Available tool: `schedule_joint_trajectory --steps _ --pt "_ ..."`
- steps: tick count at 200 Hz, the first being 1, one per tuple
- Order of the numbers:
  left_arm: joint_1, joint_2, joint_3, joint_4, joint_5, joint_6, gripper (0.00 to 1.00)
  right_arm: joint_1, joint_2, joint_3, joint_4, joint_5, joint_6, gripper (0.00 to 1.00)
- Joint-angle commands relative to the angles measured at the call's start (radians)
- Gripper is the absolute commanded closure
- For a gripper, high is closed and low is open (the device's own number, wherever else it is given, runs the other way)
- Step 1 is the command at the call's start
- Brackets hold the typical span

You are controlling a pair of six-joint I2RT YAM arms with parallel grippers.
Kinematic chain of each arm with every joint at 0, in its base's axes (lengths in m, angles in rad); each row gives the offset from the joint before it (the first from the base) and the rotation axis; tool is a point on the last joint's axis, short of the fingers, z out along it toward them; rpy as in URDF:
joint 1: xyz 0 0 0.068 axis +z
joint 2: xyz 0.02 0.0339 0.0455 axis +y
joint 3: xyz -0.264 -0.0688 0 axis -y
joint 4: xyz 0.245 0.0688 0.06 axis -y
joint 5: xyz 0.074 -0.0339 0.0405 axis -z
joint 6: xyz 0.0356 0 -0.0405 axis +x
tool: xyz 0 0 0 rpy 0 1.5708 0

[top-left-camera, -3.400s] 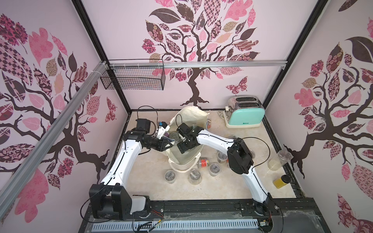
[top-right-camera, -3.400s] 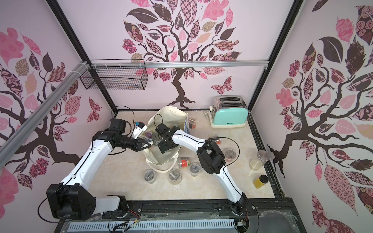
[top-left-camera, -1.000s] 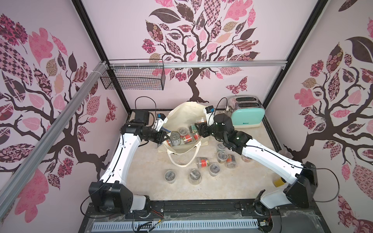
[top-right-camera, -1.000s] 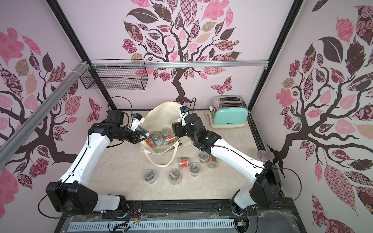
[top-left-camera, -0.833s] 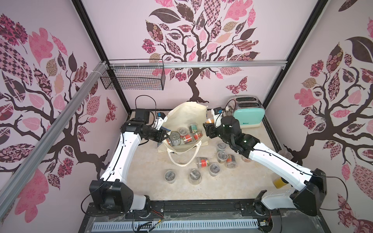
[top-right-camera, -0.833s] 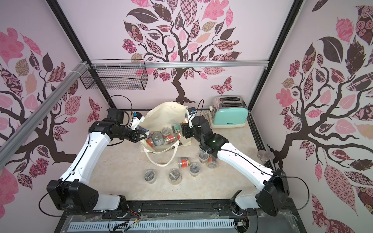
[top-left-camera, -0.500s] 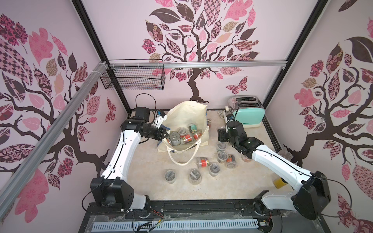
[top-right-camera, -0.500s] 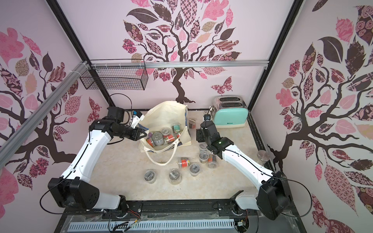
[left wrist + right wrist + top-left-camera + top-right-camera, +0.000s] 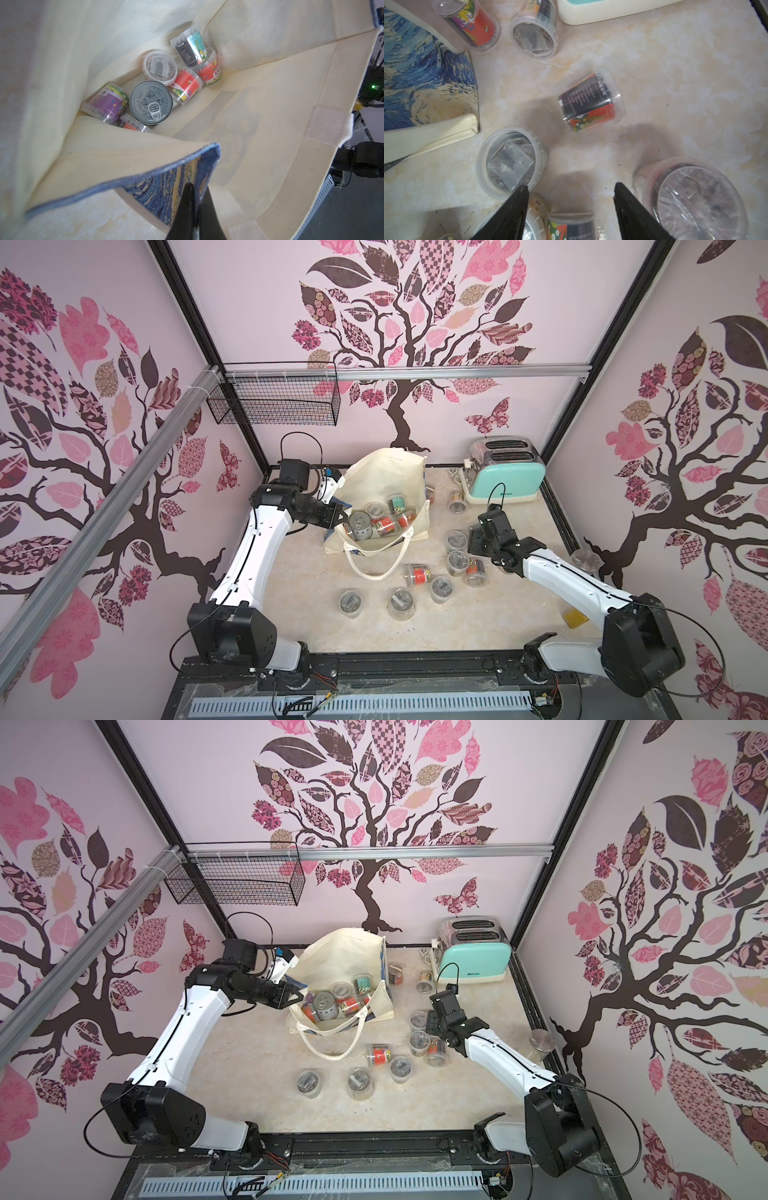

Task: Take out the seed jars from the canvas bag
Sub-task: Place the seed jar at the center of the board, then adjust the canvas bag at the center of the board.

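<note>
The canvas bag (image 9: 386, 477) (image 9: 340, 957) stands upright, mouth held open. My left gripper (image 9: 338, 517) (image 9: 196, 187) is shut on its printed rim (image 9: 187, 168). Inside lie several seed jars (image 9: 160, 68) (image 9: 384, 524), red, purple and dark, around a metal can (image 9: 151, 102). More seed jars (image 9: 419, 574) (image 9: 399, 1067) are scattered on the table in front and to the right of the bag. My right gripper (image 9: 571, 186) (image 9: 476, 543) hangs open and empty just above them, between an upright jar (image 9: 510, 161) and another jar (image 9: 695, 197); a third lies on its side (image 9: 591, 102) ahead.
A mint toaster (image 9: 505, 477) stands at the back right with two jars (image 9: 457, 502) before it. A black wire basket (image 9: 274, 406) hangs on the back rail. A clear cup (image 9: 585, 560) and a yellow-filled container (image 9: 575, 616) stand by the right wall.
My right arm has swung away from the bag's mouth to the right over the jars on the table. My left gripper still holds the bag's rim, pulled slightly back.
</note>
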Motion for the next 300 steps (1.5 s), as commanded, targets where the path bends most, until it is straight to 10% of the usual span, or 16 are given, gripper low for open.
schedule_joint_trajectory --steps 1,96,187,300 --pt "0.000 -0.012 -0.007 -0.005 -0.001 0.013 1.00 -0.003 -0.038 0.080 0.001 -0.011 -0.002 0.31" --pt "0.001 -0.044 -0.026 -0.004 -0.010 0.022 1.00 0.004 0.032 0.506 -0.105 -0.334 -0.171 0.27" --pt "0.000 -0.126 -0.118 0.025 0.017 0.038 0.97 0.274 0.398 0.981 -0.305 -0.479 -0.306 0.26" --pt "0.031 0.003 0.218 -0.013 -0.156 -0.018 0.31 0.409 0.374 0.683 -0.230 -0.440 -0.117 0.27"
